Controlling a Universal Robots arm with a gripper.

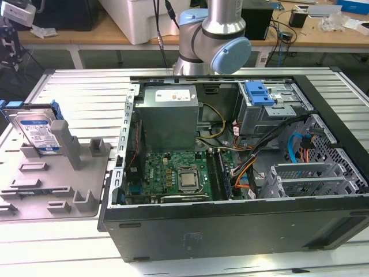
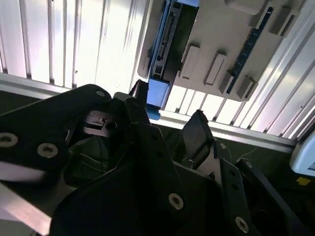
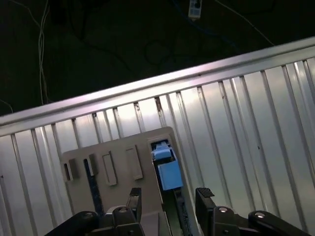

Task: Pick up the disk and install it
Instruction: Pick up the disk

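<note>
Up close in both wrist views, the gripper (image 3: 169,194) (image 2: 169,105) has its jaws spread wide and nothing between them. The two dark fingers (image 3: 204,196) stand well apart, gripping nothing at all. Just beyond them sits the disk (image 3: 166,169) (image 2: 156,93), seen edge-on, its blue bracket end lined up with the gap between the jaws, and I see no contact. It stands in a slot of the grey holder (image 3: 118,152) (image 2: 221,34), which rests on the ribbed metal tabletop (image 3: 236,113).

Over to the exterior view: nearest is the open computer case (image 1: 230,231), with the motherboard (image 1: 173,173) lying flat inside. At the exterior view's left, outside the case, the disk (image 1: 37,130) stands on edge in the holder (image 1: 86,173), leaning a little, label facing out. Deeper in the case are the power-supply box (image 1: 167,112) and the drive cage (image 1: 271,107) with its blue latch. Behind them the arm (image 1: 213,34) rises from the tabletop (image 1: 75,86).
</note>
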